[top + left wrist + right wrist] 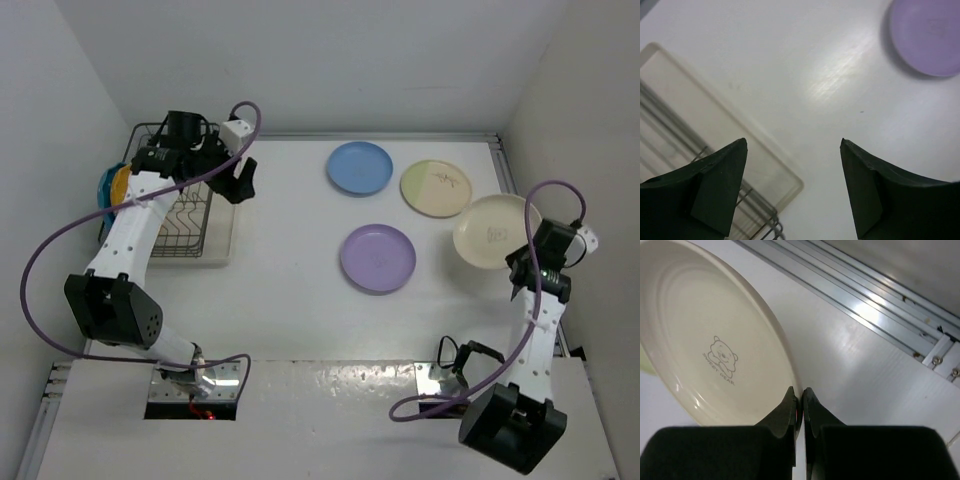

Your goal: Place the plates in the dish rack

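**Right arm is picking up the cream plate.**
On the desk [290, 300], the dish rack [190, 215] is sitting far left. The cream plate [715, 340] is tilting at the far right, its rim clamped in the right gripper's [799, 391] jaws, and probably needs carrying across. The left gripper [792, 145] is hovering by the rack's edge, jaws apart.

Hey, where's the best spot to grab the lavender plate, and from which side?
Probably the raised rim at its left edge, approached from the side of the open left gripper. The lavender plate lies flat and face up, so only the thin rim offers a pinch: one finger inside, one outside.
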Motion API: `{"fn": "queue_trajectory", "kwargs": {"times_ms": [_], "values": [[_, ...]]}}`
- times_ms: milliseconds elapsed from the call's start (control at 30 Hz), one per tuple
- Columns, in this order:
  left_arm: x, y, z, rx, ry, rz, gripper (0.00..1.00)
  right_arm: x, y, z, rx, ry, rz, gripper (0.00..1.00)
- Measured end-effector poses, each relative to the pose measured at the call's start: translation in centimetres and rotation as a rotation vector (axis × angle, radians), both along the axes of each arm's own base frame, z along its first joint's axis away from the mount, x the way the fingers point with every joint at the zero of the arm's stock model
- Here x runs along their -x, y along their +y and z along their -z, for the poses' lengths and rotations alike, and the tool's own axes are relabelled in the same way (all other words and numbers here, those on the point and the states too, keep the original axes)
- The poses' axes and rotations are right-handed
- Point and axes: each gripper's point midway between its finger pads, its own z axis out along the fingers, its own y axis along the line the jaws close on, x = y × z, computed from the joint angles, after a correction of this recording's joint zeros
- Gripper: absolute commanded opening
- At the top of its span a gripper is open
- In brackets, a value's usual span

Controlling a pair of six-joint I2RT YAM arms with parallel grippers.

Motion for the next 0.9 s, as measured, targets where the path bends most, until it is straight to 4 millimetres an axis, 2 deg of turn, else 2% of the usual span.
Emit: {"fn": "queue_trajectory", "kwargs": {"times_ms": [133, 233, 367, 433, 533, 600, 700, 900], "values": [[1.3, -3.4, 0.5, 0.073, 0.048, 0.125, 0.81, -1.9, 1.0, -4.0, 0.078, -0.049, -0.125, 0.0], [2.1, -5.3, 0.7, 0.112, 0.075, 0.193, 0.81, -3.8, 4.0, -5.7, 0.096, -0.091, -0.299, 0.0], [3.0, -6.8, 0.5, 0.16, 0.098, 0.249, 0.81, -7.2, 12.4, -6.3, 0.041, -0.135, -0.639, 0.0], [3.2, -7.1, 0.4, 0.172, 0.101, 0.259, 0.81, -8.8, 18.7, -6.1, 0.009, -0.144, -0.858, 0.0], [3.2, -7.0, 0.5, 0.174, 0.101, 0.257, 0.81, -9.7, 26.6, -4.7, -0.023, -0.128, -1.104, 0.0], [3.4, -6.5, 0.8, 0.176, 0.107, 0.245, 0.81, -9.5, 31.3, -3.6, -0.047, -0.107, -1.236, 0.0], [3.9, -5.1, 1.7, 0.179, 0.127, 0.204, 0.81, -9.6, 36.1, -3.0, -0.071, -0.091, -1.363, 0.0], [5.3, -3.2, 4.0, 0.169, 0.171, 0.144, 0.81, -11.7, 42.1, -4.7, -0.079, -0.186, -1.478, 0.0]]}}
